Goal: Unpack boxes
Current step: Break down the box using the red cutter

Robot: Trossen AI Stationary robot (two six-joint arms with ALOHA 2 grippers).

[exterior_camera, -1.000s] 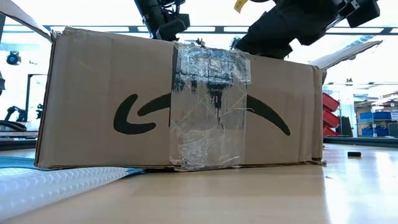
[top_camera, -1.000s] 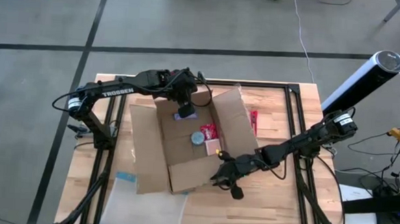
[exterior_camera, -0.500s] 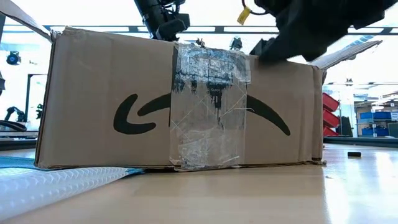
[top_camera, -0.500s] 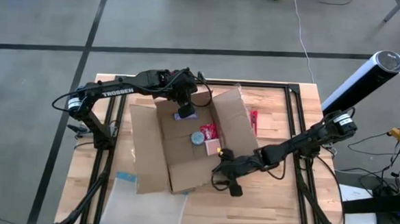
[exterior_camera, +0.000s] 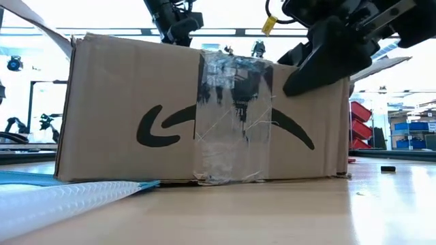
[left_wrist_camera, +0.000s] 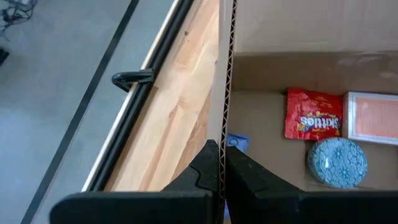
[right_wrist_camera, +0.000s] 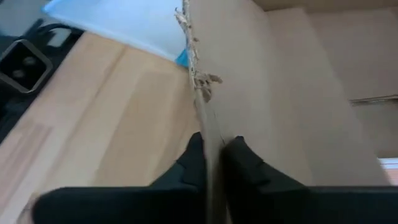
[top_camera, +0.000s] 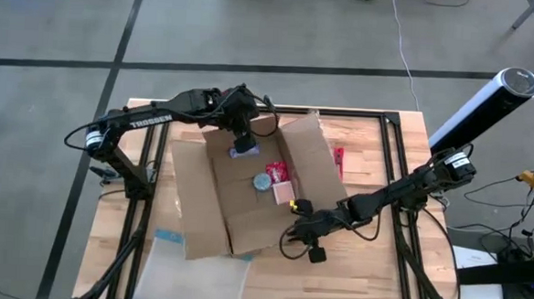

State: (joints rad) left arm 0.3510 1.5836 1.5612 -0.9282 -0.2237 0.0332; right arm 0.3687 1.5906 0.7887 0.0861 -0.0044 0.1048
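Cardboard box (top_camera: 246,199) runs lengthwise from upper centre to lower centre; left end effector (top_camera: 242,145) pinches its upper wall, right end effector (top_camera: 292,236) its lower-right wall.

1 cardboard box (top_camera: 246,199) is counted on the table (top_camera: 370,274), with 4 items seen inside it: 1 red candy packet (left_wrist_camera: 313,116), 1 round blue tin (left_wrist_camera: 337,162), 1 orange-faced pack (left_wrist_camera: 372,117) and 1 small blue packet. 1 clear plastic pouch (top_camera: 192,274) is seen beside the box. 2 grippers are counted, 1 left gripper (top_camera: 241,145) and 1 right gripper (top_camera: 292,236), each clamped on a box wall
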